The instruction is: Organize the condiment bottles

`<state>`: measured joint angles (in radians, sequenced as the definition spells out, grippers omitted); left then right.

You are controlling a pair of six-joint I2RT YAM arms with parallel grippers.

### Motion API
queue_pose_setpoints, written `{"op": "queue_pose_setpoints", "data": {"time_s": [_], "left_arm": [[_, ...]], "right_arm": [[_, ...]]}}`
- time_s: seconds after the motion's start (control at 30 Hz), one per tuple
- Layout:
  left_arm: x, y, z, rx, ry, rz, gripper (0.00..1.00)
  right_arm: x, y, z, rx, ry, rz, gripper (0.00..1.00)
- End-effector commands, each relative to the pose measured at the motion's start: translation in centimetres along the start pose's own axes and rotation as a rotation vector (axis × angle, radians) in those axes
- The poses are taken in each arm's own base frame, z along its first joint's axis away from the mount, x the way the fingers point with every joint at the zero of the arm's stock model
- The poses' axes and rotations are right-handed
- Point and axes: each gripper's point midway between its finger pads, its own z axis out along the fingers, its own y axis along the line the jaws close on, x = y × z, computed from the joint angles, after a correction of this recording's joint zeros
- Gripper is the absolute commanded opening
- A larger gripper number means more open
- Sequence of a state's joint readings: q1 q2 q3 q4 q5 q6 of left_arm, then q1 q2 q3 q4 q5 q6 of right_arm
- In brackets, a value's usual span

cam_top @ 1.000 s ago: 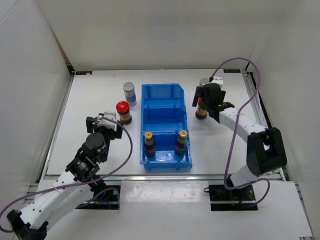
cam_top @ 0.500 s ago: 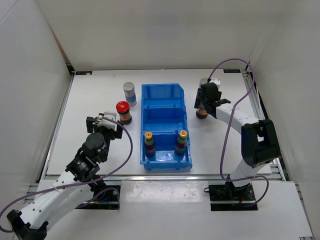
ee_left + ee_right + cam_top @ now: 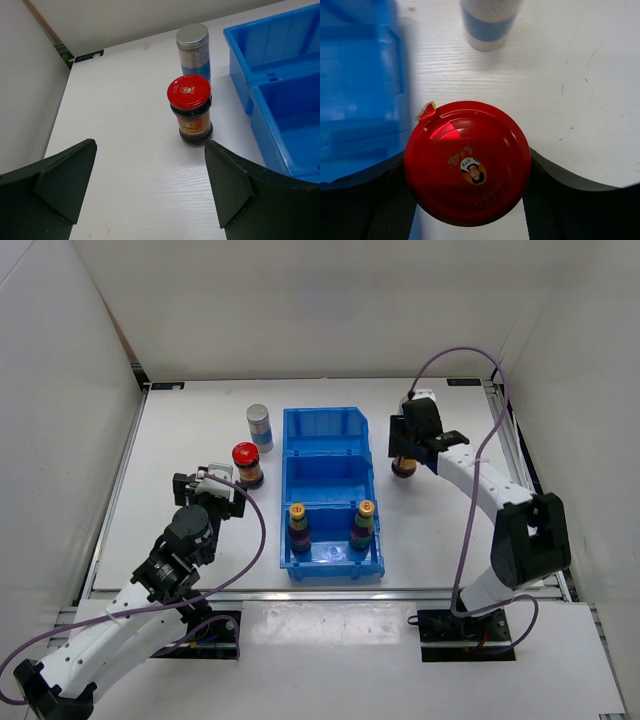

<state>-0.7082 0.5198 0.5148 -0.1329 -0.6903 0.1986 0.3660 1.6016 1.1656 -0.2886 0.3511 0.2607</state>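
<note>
Both reach forward: right pincer (image 3: 403,447) grips a red-lidded jar (image 3: 467,162) from above, left pincer (image 3: 150,165) gapes released.

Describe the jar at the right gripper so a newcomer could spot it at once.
Find the blue bin and look just off its right side. There, straddled by the right gripper, stands a squat dark jar. Its red lid sets it apart from the blue-white shaker just beyond it, and its twin stands left of the bin.
</note>
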Motion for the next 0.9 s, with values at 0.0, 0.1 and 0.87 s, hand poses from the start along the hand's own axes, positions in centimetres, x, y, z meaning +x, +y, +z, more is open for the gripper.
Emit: {"op": "queue_pose_setpoints", "data": {"time_s": [0.0,0.1,0.87], "left_arm": [[0.1,-0.3,0.2,0.011,-0.001,0.003,1.00],[0.1,-0.3,0.2,0.011,-0.001,0.003,1.00],[0.3,-0.5,0.3,0.013,0.006,0.000,1.00]], "right_arm": [[-9.9,4.4,-8.1,-0.180,-0.301,-0.073,0.01],[-10.4,6.2,-10.4,-0.247,-0.314,-0.119,0.01],[-1.8,15.5,-6.9,-0.488,-0.132,-0.215,0.01]]}}
